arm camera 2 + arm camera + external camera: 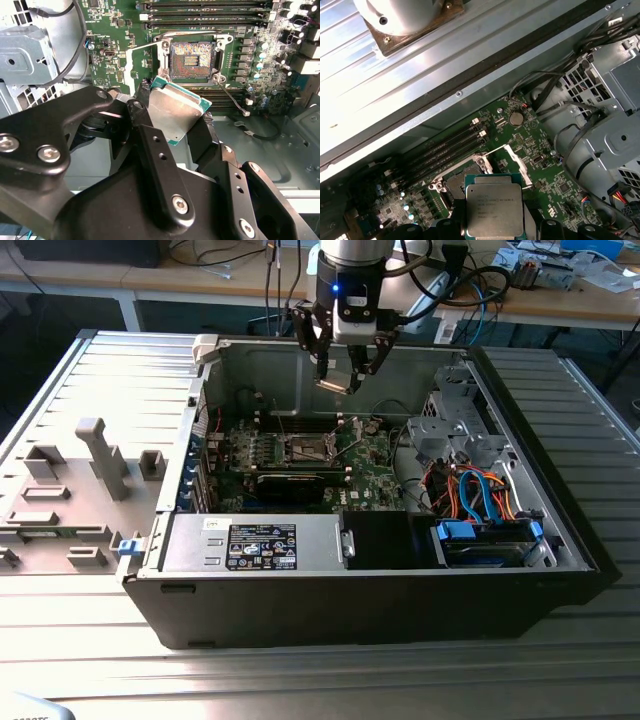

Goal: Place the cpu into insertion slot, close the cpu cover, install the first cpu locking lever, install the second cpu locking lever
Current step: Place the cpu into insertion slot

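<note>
Step one here: gripper (343, 378) clamped on the cpu (175, 112), hanging clear above the board (372, 476), about 1 o'clock from the uncovered slot (305, 448) in the exterior view. Seating it needs careful squaring up, I'd say.

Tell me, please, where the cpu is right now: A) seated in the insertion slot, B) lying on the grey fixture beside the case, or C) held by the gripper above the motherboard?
C: the gripper is shut on the cpu, which hangs above the motherboard, and the insertion slot is bare.
</note>
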{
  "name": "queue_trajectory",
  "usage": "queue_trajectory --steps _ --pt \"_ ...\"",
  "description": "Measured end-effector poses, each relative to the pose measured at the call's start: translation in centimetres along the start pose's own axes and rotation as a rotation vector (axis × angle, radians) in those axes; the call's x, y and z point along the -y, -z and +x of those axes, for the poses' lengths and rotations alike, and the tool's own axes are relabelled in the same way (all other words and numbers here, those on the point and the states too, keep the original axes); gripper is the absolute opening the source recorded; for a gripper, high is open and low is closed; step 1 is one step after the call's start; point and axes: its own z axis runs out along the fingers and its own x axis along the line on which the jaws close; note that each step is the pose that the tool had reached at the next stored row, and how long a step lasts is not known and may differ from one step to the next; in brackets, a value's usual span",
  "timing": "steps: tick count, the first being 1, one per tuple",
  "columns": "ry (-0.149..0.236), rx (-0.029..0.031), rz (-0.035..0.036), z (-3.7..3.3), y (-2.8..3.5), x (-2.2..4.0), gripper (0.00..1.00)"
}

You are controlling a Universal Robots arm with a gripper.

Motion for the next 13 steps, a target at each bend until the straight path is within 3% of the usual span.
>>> queue_trajectory --steps 13 --pt "-0.007 0.0004 -0.0001 0.0 -0.01 0.0 0.55"
